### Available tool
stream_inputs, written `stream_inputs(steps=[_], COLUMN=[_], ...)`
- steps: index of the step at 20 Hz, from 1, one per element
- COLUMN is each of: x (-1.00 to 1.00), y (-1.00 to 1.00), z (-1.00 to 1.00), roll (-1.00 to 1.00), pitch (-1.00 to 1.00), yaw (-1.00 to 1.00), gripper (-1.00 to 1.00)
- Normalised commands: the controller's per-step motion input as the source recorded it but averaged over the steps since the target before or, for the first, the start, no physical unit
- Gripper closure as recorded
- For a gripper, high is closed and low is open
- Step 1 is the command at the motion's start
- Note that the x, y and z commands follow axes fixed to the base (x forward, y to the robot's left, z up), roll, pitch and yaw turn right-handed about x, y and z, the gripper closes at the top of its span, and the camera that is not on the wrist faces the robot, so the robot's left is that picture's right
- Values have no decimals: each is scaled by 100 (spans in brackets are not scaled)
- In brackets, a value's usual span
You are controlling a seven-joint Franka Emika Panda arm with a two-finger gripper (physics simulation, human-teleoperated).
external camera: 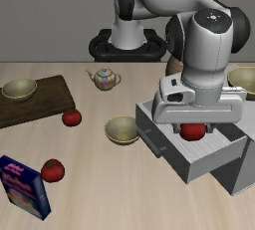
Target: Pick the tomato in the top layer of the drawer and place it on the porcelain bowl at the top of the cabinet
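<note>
Nearest the camera, at the exterior view's left, a blue box [24,187] stands on the desk [100,199], with a loose tomato [53,170] just beside it on the right. Farther back lies a second loose tomato [72,118], close to the near edge of a dark wooden board [52,100] that carries a tan bowl [19,90]. A pale empty bowl [123,129] sits mid-desk, and a small teapot [105,78] stands beyond it. At the exterior view's right, a grey cabinet [221,164] has its top drawer [162,140] pulled out. The drawer tomato [193,131] rests inside it, directly under the claw [193,123], which hangs low over the drawer. Whether the claw is spread or pinching the fruit cannot be told. The porcelain bowl [242,81] sits on the cabinet top, behind the arm.
</note>
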Motion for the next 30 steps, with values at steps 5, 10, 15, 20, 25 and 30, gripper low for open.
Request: stream_inputs(steps=[5, 10, 15, 20, 25, 30], x=[0, 0, 0, 0, -20, -100], y=[0, 0, 20, 100, 80, 0], z=[60, 100, 80, 0, 0, 0], roll=[0, 0, 0, 0, 0, 0], pitch=[0, 0, 0, 0, 0, 0], yaw=[0, 0, 0, 0, 0, 0], gripper=[100, 100, 100, 100, 100, 100])
